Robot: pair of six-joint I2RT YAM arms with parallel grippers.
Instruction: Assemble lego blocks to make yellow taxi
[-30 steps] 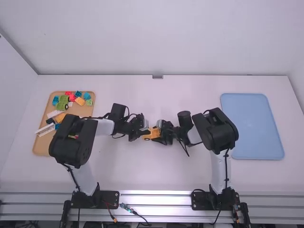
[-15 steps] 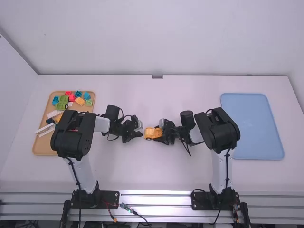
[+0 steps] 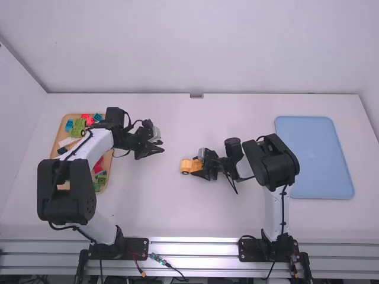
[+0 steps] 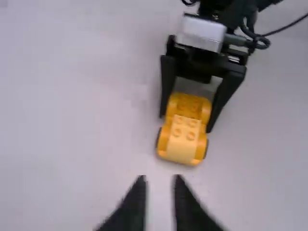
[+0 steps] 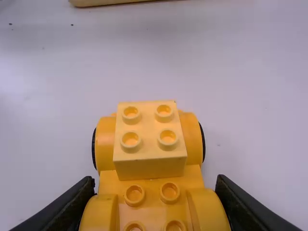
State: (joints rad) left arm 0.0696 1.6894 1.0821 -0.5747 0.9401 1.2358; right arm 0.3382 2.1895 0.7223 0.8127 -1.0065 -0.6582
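My left gripper [image 3: 155, 148] stands open above the table, left of the yellow car [image 3: 187, 166], holding nothing. Seen from its wrist, that gripper [image 4: 159, 192] has an empty gap between its fingers. My right gripper [image 3: 205, 167] is shut on the rear part of the car, gripping it from both sides. From its wrist, this gripper [image 5: 156, 192] has the car's rounded sides [image 5: 214, 211] between its fingers. A pale yellow brick [image 5: 149, 139] with studs on top sits on the car's far end, between the wheels. In the left wrist view the car [image 4: 184, 132] stands on the table.
A wooden tray [image 3: 61, 135] at the left holds several loose pieces, among them a green block [image 3: 77, 128] and red and blue ones; the left arm reaches over it. A blue tray [image 3: 317, 157] lies at the right.
My left gripper has begun to open and drawn away from the car, moving back to the left and somewhat away from the camera. The right arm keeps nearly still with the car.
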